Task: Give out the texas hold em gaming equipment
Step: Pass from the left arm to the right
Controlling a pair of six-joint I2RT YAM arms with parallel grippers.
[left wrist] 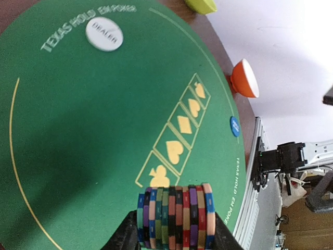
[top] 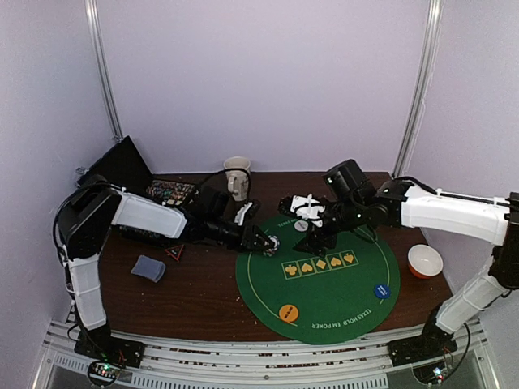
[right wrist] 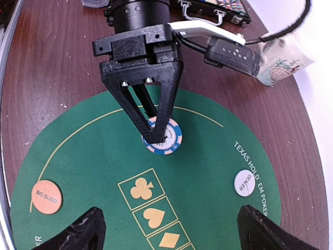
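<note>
Gripping a striped chip stack [left wrist: 176,216] in left fingers [left wrist: 123,235] over green mat [left wrist: 78,135], right fingers [right wrist: 78,232] spread wide.

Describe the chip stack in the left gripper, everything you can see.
The chip stack is roughly ten plastic-looking discs packed face to face, with rims striped blue, purple, green, black, red and salmon. The left gripper clamps it, one black finger on each end. The right wrist view shows one end face: blue-and-salmon rim, pale centre. It is over the green mat near the club box; contact with the mat is unclear.
</note>
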